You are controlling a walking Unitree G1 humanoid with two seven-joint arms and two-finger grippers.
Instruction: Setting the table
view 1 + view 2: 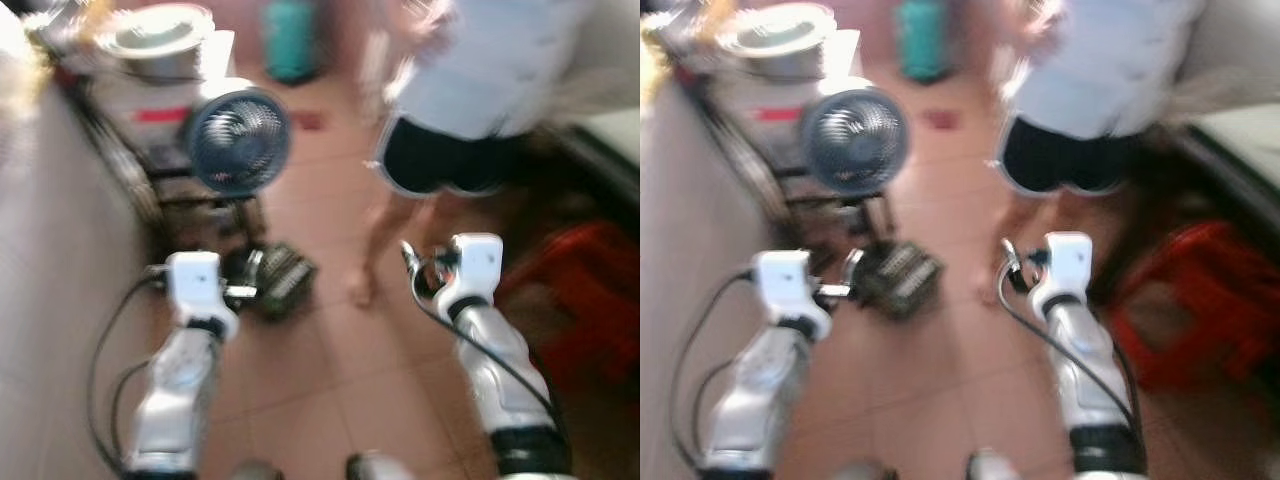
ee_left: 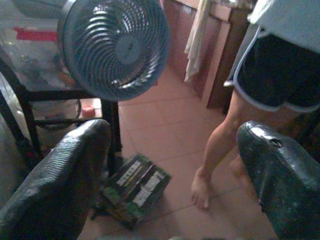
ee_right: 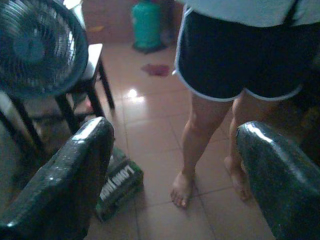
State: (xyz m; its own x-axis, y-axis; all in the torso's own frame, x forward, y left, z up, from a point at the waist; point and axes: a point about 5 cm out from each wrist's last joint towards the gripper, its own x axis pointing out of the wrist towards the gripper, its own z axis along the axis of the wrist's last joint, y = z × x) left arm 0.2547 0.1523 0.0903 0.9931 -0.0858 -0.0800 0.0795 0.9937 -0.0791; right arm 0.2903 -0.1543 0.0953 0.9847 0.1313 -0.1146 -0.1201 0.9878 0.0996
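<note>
1. Step in hand, as I judge it: transit. Both head views are blurred, both arms are raised forward, and a table shows at the right edge, but no dish or cutlery can be made out. The tableware is not located from these pictures.
2. Far left: a pale wall or counter edge, then a dark metal rack (image 1: 130, 175) carrying a round metal basin (image 1: 160, 35) on top of a white box.
3. Electric fan (image 1: 237, 140): round blue-grey wire grille, blades behind it, mounted on a dark stand in front of the rack.
4. Left gripper (image 2: 165, 200): fingers spread wide, nothing between them. The fingers (image 2: 60, 180) are black with a fine ribbed texture.
5. On the floor just beyond the left gripper lies a small green-and-black carton (image 2: 136, 187), boxy, with printed lettering too blurred to read.
6. Floor: reddish-brown glazed tiles (image 1: 320, 340), slightly glossy.
7. Centre right: a person (image 1: 470, 110) stands barefoot, near, facing me, in a pale top and dark shorts with white trim.
8. Right gripper (image 3: 175, 200): fingers likewise released and empty, glossy black pads.
9. Far: a teal cylinder (image 1: 292, 40). Near right: a red plastic stool (image 1: 580, 290).
10. Next move, in my estimate: find the tableware, steering clear of the person and fan.
</note>
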